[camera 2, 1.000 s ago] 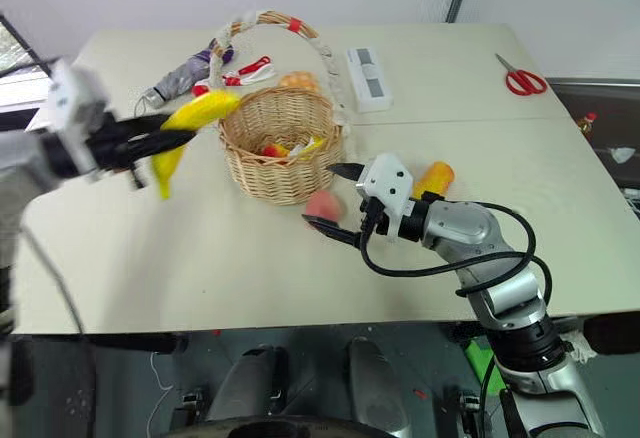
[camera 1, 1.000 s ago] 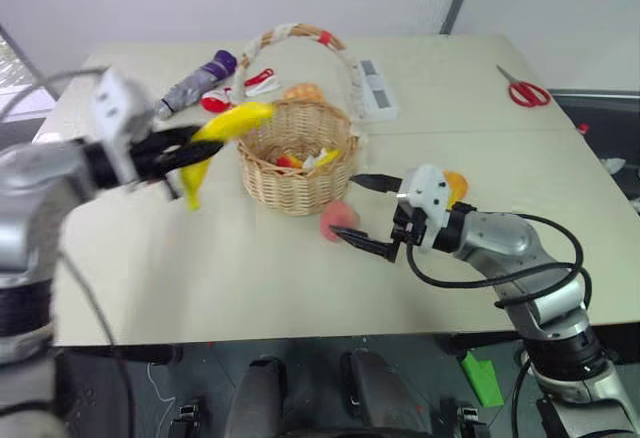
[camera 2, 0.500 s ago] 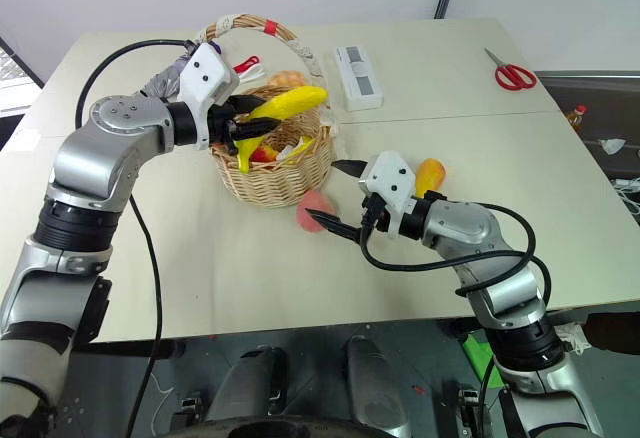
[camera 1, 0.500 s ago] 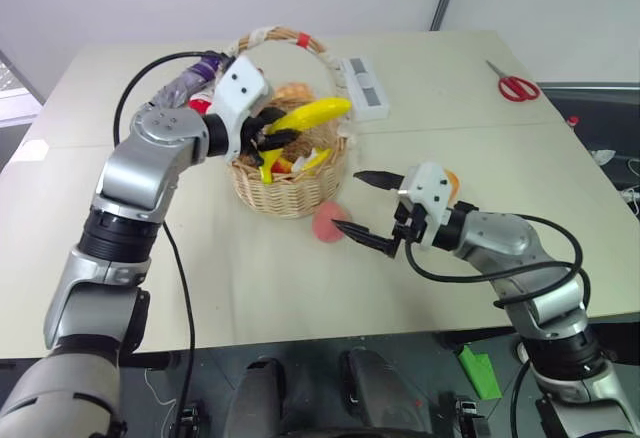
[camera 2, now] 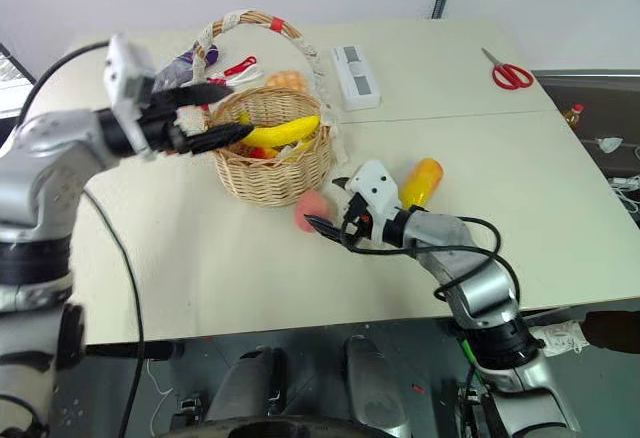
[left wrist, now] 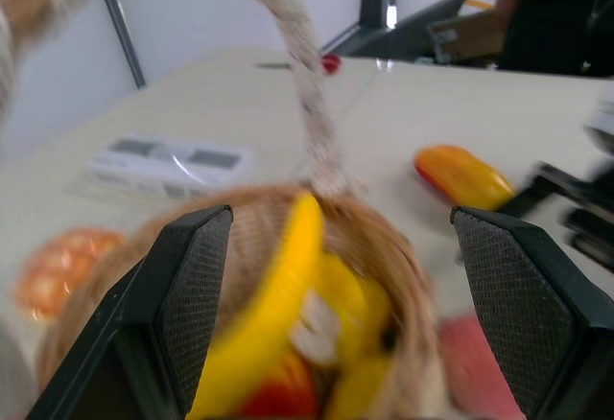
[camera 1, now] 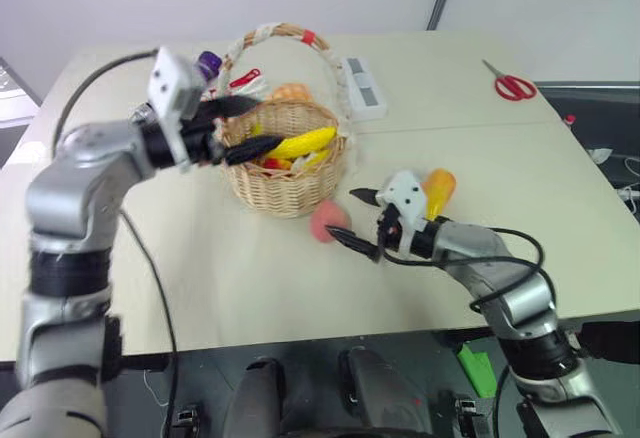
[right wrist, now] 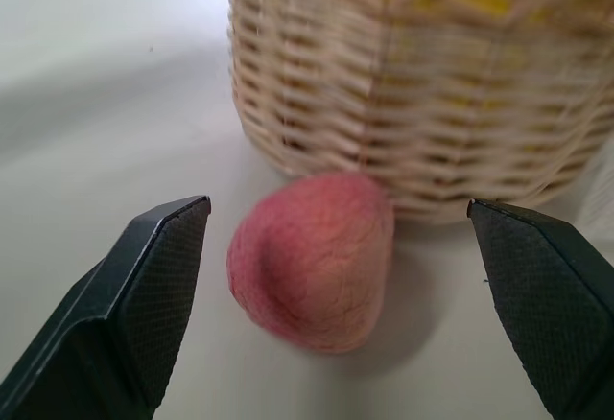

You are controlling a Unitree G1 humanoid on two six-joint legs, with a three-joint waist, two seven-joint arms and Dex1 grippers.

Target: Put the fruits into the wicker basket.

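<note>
Wicker basket (camera 1: 288, 163) centre-left holds your banana (camera 1: 300, 144); left gripper (camera 1: 240, 128) open at its rim; right gripper (camera 1: 362, 220) open beside peach (camera 1: 328, 222); mango (camera 1: 437, 190) right, bare table (camera 1: 200, 278) lower left.

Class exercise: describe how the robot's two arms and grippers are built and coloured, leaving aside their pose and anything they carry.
Both arms are silver-grey metal segments joined by black rings, with a black cable looping along each. Each wrist carries a white boxy housing. The left gripper and right gripper each have two long, black, pointed fingers; in the wrist views the finger pads show a fine cross-hatched texture.
</note>
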